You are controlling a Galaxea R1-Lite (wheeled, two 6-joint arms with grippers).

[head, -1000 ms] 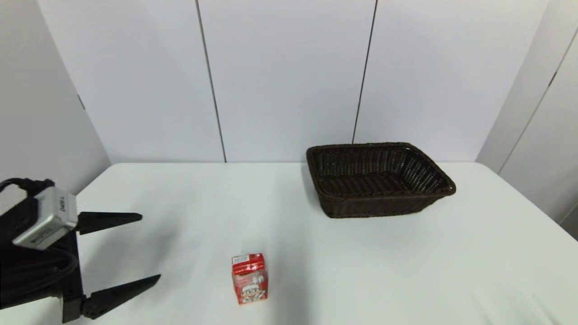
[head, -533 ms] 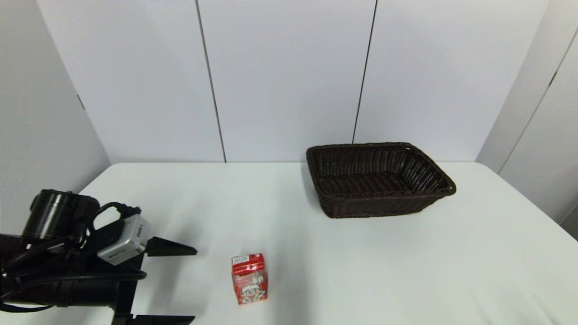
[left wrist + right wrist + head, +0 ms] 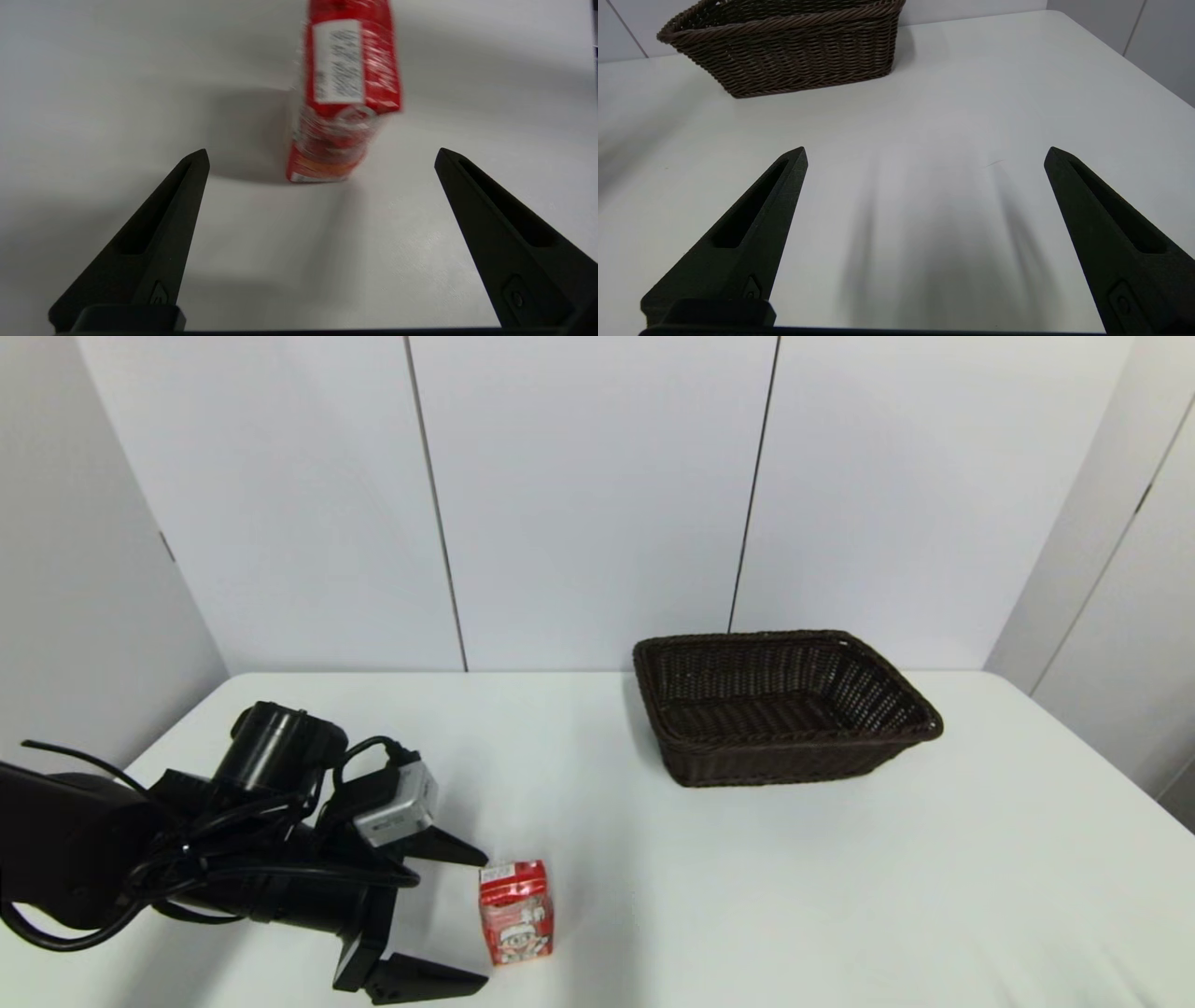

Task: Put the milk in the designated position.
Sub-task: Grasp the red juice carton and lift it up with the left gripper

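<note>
**Left gripper at the milk, fingers spread, no contact**

Left arm reaches in from the table's near-left, about 8 o'clock from table centre. Left gripper (image 3: 484,917) points toward 3 o'clock with its fingers (image 3: 455,848) wide apart; nothing sits between them. Fingertips end level with the carton's left side, one at its far corner, one at its near corner; contact not evident in the head view. Left wrist view: both tips (image 3: 196,163) stop short of the carton, with bare tabletop between them.

The milk (image 3: 516,912) stands upright on the white table (image 3: 840,896) near the front edge, roughly 6 o'clock from centre, cartoon face forward, white label on top (image 3: 338,60).

Brown woven basket (image 3: 784,705) sits at about 1 o'clock, toward the far edge, well apart from the carton.

Right gripper (image 3: 924,154) is out of the head view; its wrist view shows its fingers spread over bare table, basket (image 3: 784,42) beyond.
</note>
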